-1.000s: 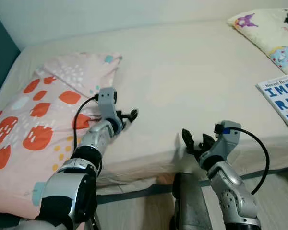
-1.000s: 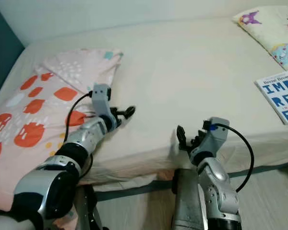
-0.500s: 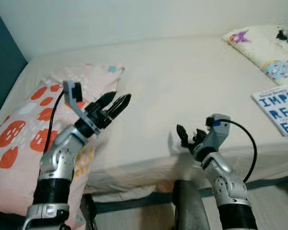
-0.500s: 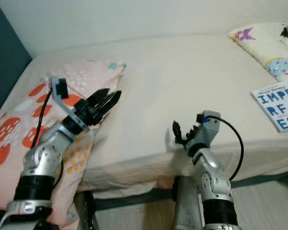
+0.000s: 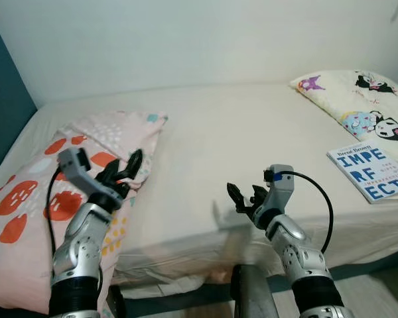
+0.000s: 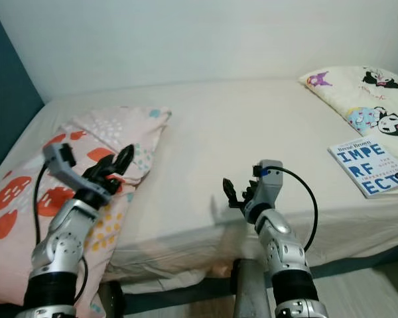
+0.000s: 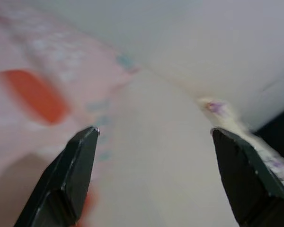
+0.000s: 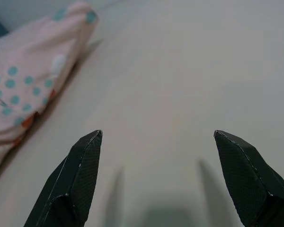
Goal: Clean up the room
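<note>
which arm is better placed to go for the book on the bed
Right, probably. The book lies near the bed's right edge, on the right gripper's side, and that gripper is open. The left gripper, also open, hovers over the pink pillow at the far left.

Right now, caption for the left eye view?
Both grippers, left and right, open and empty over the bed, pink pillow at left, book at right.

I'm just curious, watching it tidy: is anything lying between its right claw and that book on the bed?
Nothing visible does. Between the right gripper, open over the bed's near edge, and the book lies only bare cream sheet.
</note>
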